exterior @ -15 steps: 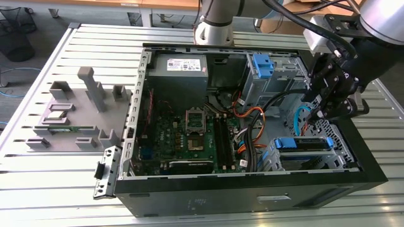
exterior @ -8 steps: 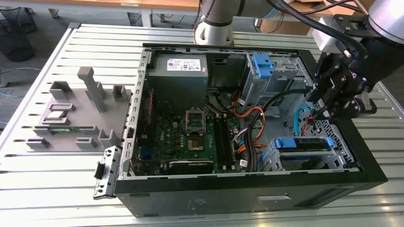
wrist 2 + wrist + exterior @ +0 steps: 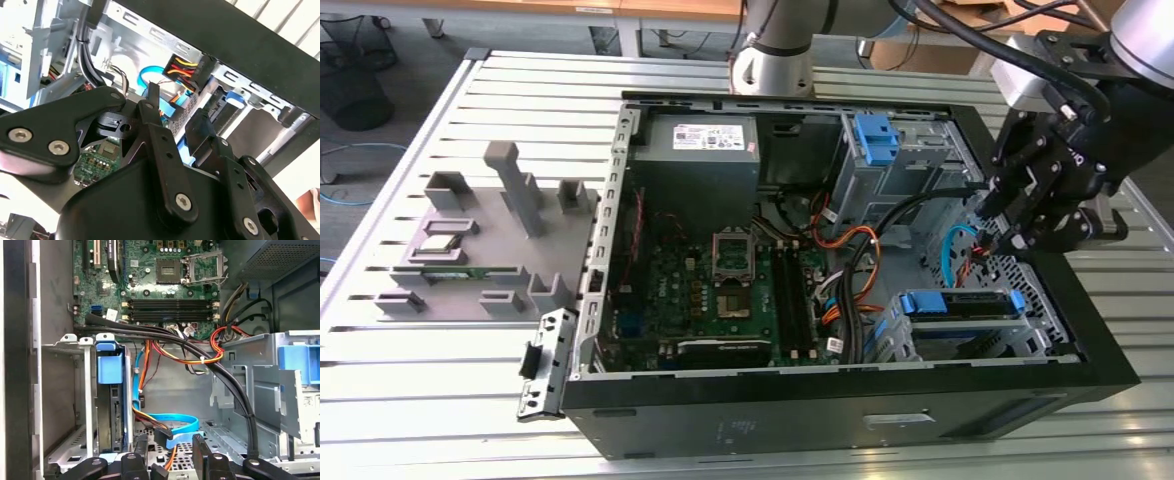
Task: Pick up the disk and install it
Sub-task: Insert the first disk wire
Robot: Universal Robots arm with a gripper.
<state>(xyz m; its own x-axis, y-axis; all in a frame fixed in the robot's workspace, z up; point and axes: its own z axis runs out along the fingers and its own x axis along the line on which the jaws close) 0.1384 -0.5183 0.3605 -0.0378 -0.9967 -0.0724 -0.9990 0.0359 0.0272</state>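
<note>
Over the open computer case [image 3: 854, 405] in the exterior view, the gripper [image 3: 1014, 240] hangs at the right end, by the blue cable, off to the side of the drive cage holding the disk [image 3: 961, 304]. In the second wrist view, its fingers [image 3: 151, 95] stand parted, empty. In the first wrist view, the disk [image 3: 111, 412] sits slotted in its cage.

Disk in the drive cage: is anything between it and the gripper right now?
Yes. A blue flat cable lies directly ahead of the gripper, beside the metal cage holding the disk; bundled orange wires hang there too.
</note>
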